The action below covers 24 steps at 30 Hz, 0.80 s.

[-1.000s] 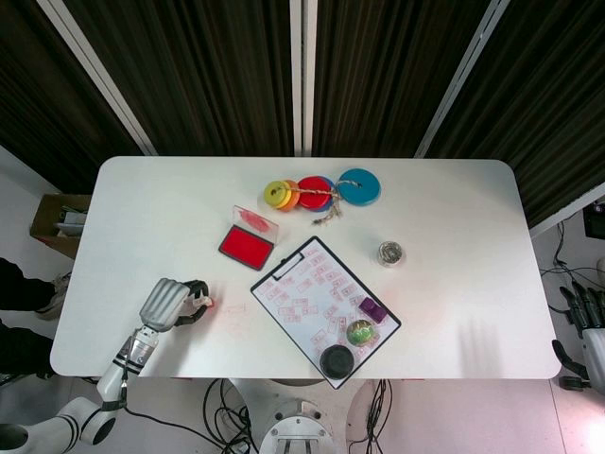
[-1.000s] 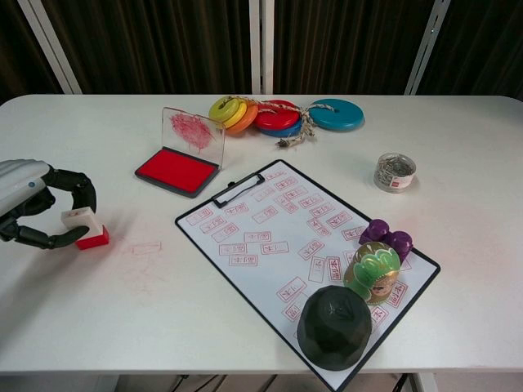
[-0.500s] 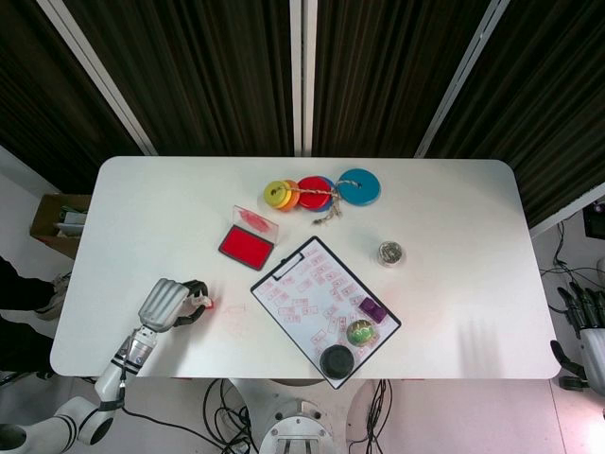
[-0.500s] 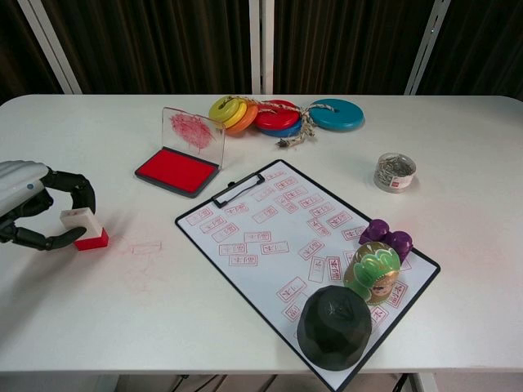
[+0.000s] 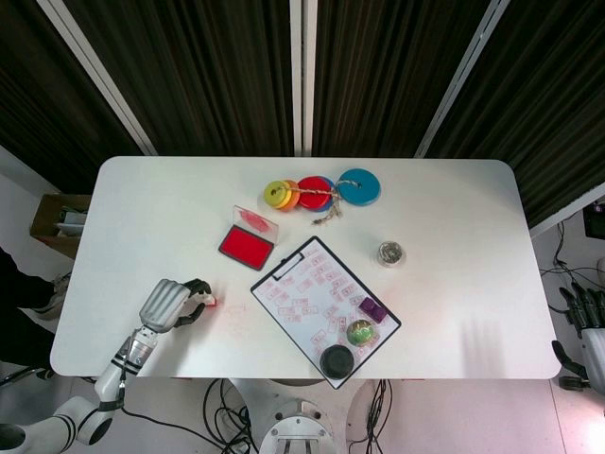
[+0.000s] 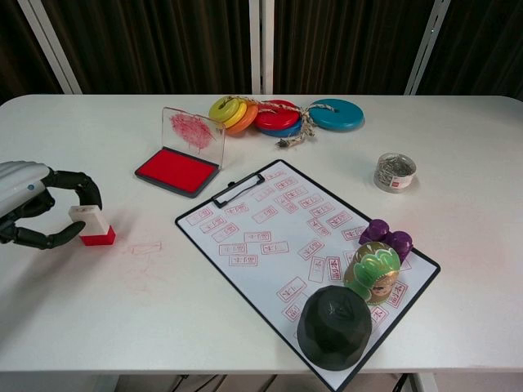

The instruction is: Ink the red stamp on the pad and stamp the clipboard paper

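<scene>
**Stamp upright on the bench's left part, inside your left hand's curl**

Your left hand point(image 6: 37, 211) sits low over the bench point(image 6: 458, 155), fingers point(image 6: 75, 177) curved around the stamp point(image 6: 92, 224). Whether they actually press on it the pictures do not settle, so I cannot tell if you hold it or merely cage it. The stamp stands with its red base down on the bench and its white handle up, leaning slightly toward the hand; its long axis runs close to vertical.

The pad point(image 6: 177, 171) lies open beyond and to the right of the stamp, its clear lid point(image 6: 193, 134) raised at the far side. The clipboard point(image 6: 302, 245) runs diagonally, clip toward the pad, paper covered in red marks. A faint red print point(image 6: 147, 247) shows on the bench between stamp and clipboard.

Your right hand point(image 5: 586, 317) hangs off the bench's right edge, fingers apart, holding nothing.
</scene>
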Each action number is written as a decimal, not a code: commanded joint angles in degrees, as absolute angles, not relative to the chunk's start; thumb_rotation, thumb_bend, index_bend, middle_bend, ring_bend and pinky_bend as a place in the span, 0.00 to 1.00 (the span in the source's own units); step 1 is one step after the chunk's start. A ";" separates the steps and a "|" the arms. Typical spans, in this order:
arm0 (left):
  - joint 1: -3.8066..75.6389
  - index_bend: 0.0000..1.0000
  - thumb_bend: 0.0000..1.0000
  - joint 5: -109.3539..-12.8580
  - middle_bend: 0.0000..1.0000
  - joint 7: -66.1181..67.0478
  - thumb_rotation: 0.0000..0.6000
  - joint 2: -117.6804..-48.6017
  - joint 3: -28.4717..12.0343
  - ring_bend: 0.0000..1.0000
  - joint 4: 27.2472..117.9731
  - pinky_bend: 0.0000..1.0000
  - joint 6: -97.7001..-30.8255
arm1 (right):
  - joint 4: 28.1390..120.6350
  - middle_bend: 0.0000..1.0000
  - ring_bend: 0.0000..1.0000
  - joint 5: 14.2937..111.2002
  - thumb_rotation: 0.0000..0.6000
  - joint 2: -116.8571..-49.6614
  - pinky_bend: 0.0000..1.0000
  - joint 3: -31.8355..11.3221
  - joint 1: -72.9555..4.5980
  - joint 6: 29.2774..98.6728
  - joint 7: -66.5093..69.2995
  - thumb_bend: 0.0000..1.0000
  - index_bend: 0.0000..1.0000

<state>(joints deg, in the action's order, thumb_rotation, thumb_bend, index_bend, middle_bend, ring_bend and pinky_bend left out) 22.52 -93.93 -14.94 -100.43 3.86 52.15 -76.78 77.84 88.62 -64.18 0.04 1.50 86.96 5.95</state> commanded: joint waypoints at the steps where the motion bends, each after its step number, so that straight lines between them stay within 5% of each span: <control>1: 22.47 0.41 0.40 -94.04 0.47 -14.82 1.00 -100.35 3.95 1.00 52.20 1.00 -76.82 | 77.75 0.00 0.00 88.61 1.00 -64.21 0.00 0.05 1.50 86.93 5.98 0.25 0.00; 14: 22.04 0.23 0.32 -94.43 0.35 -13.25 1.00 -97.76 2.70 0.99 55.45 1.00 -80.16 | 77.79 0.00 0.00 88.36 1.00 -64.16 0.00 -0.25 1.54 87.19 6.19 0.25 0.00; 17: 21.28 0.22 0.24 -94.96 0.27 -10.65 1.00 -92.97 2.09 0.85 60.84 0.99 -83.34 | 77.88 0.00 0.00 88.27 1.00 -64.10 0.00 -0.36 1.54 87.26 6.25 0.25 0.00; 19: 19.48 0.20 0.16 -95.12 0.22 -5.92 0.97 -88.11 1.43 0.67 65.95 0.88 -87.44 | 77.94 0.00 0.00 88.21 1.00 -63.95 0.00 -0.48 1.59 87.46 6.38 0.25 0.00; 20: 18.40 0.19 0.13 -94.90 0.20 -4.21 0.83 -85.84 1.17 0.55 68.41 0.77 -89.25 | 77.94 0.00 0.00 88.20 1.00 -63.88 0.00 -0.53 1.63 87.60 6.44 0.25 0.00; 23: 14.69 0.16 0.11 -94.72 0.14 -2.57 0.11 -77.77 1.04 0.18 75.13 0.32 -95.12 | 77.72 0.00 0.00 88.53 1.00 -63.74 0.00 -0.55 1.87 88.38 6.77 0.25 0.00; 24: 13.20 0.16 0.11 -94.97 0.14 -2.61 0.02 -74.97 1.42 0.13 76.15 0.25 -97.16 | 77.47 0.00 0.00 88.94 1.00 -63.73 0.00 -0.38 2.02 88.79 7.04 0.25 0.00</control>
